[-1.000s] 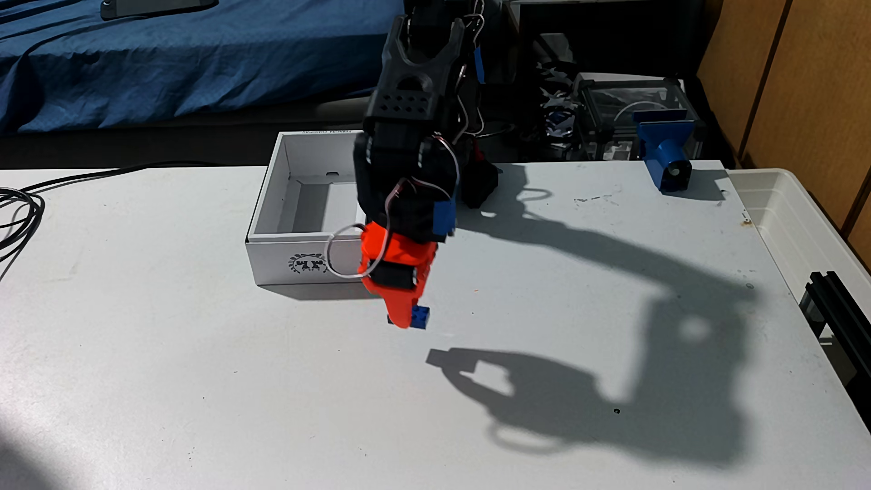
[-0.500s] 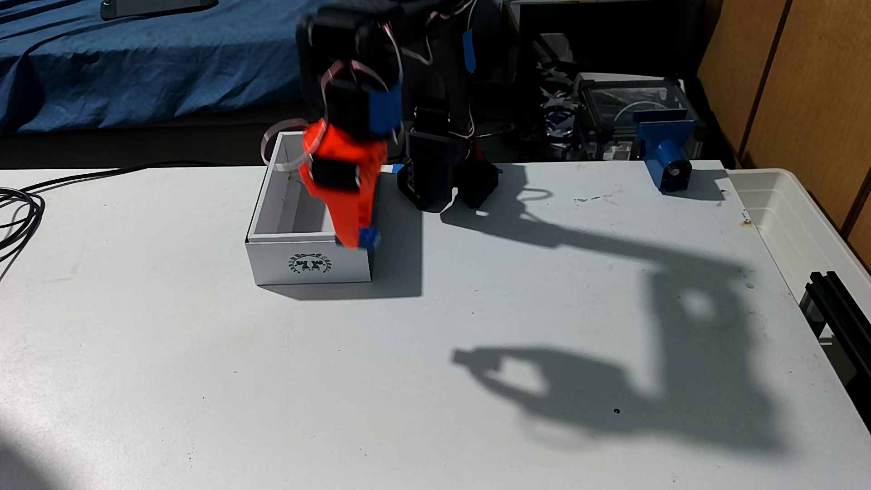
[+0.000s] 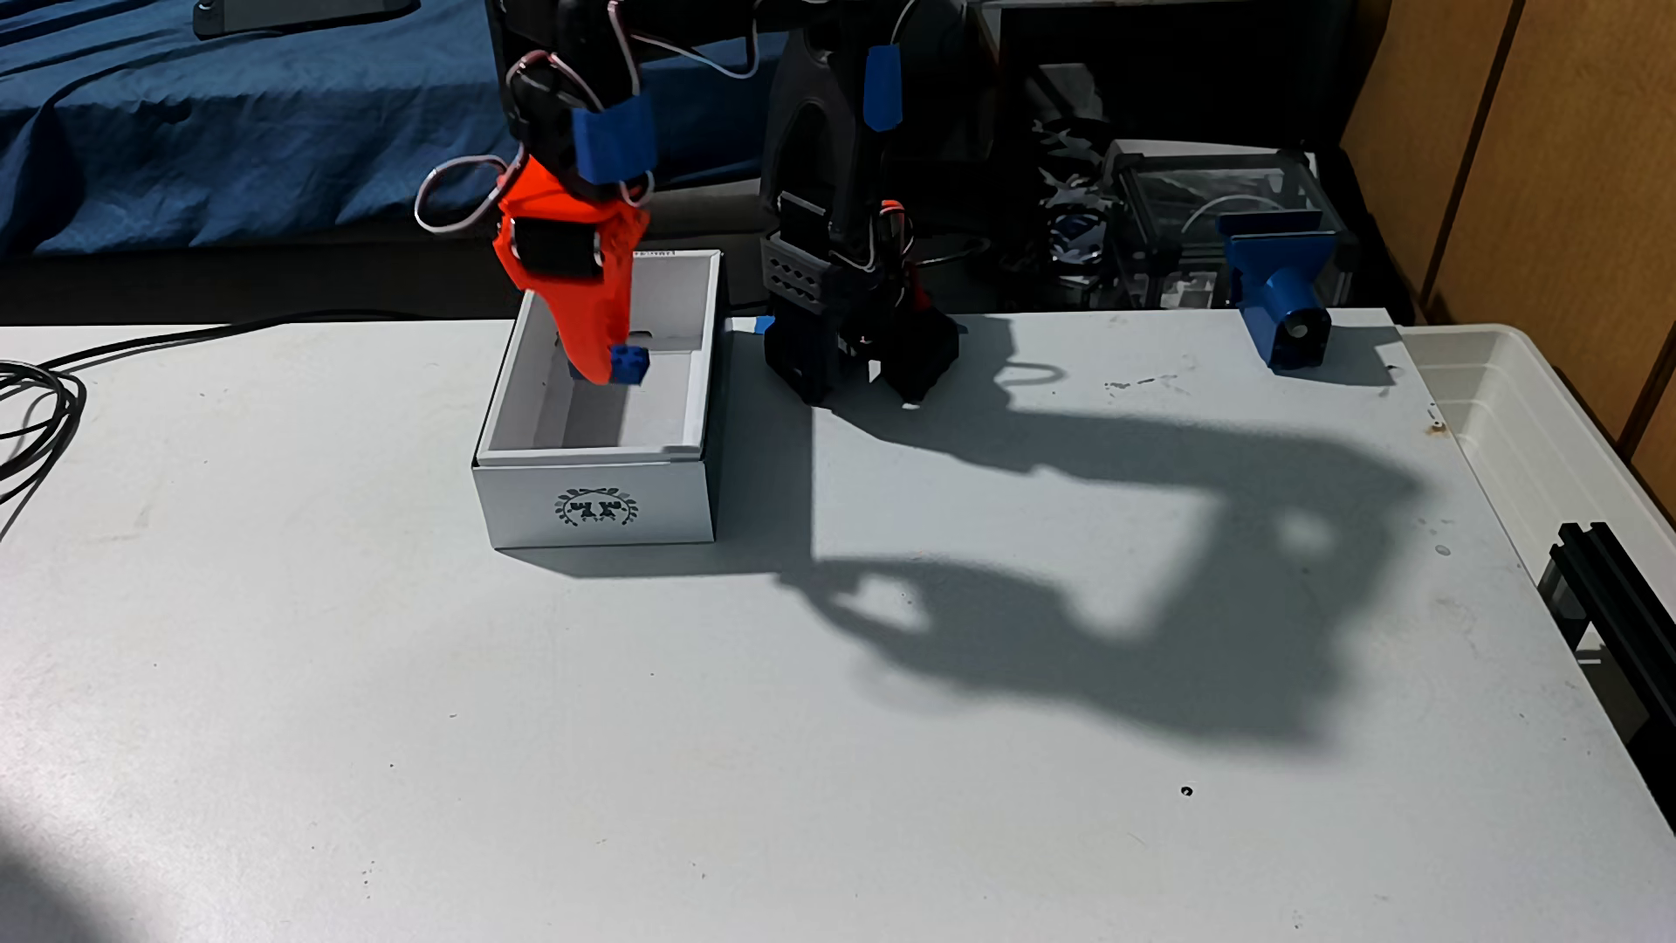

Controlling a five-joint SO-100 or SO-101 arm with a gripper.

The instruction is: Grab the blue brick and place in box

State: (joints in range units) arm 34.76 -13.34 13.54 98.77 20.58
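an orange two-finger plastic gripper (image 3: 606, 374) hangs point-down over the open white cardboard box (image 3: 508, 399) in the upper middle of the frame, its tips clamped on a small bright blue plastic building brick (image 3: 629, 365). the brick is held in the air above the middle of the box, studs showing on its upper face, clear of the box floor as far as one can judge from this angle. the box sits on a pale grey tabletop (image 3: 363, 725), its short near wall printed with a dark round wreath emblem (image 3: 596, 507). just right of the box stands the arm's black base (image 3: 852, 335), wires looping off it. the arm throws a broad dark shadow (image 3: 1134, 589) across the right centre of the table. a larger blue clamp-like block with a round grey face (image 3: 1279, 299) sits at the upper right edge, beside a long translucent white plastic tub (image 3: 1542, 435). black cables (image 3: 36, 408) coil at the left edge, and blue cloth (image 3: 227, 118) fills the upper left.
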